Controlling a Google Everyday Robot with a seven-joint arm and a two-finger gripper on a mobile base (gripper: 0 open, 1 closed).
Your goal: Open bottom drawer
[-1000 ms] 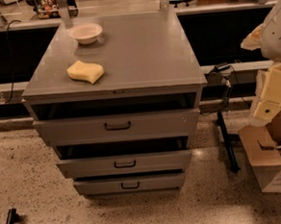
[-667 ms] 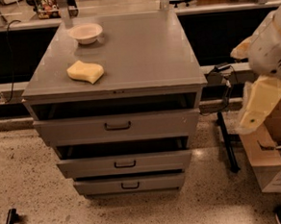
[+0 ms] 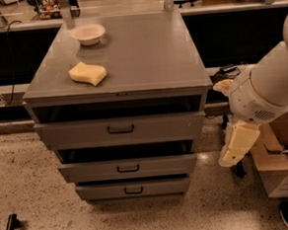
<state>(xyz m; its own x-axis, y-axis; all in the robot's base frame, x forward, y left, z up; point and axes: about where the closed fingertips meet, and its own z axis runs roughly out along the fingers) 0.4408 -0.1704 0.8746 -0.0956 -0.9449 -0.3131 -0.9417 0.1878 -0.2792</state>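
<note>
Gripper [image 3: 237, 145] is hanging clear of the cabinet [image 3: 130, 53] — open. Bottom drawer [image 3: 105, 190] is sitting left of it and lower, its bar handle [image 3: 133, 190] running horizontal.

Your arm [image 3: 274, 75] slants down frm the upper right edge, w/ claw [image 3: 236, 145] hanging downward at mid-height.

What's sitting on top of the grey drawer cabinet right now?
A white bowl at back left and a yellow sponge in front of it. What they cover is hidden. The gripper hangs beside the cabinet, below its top.
</note>
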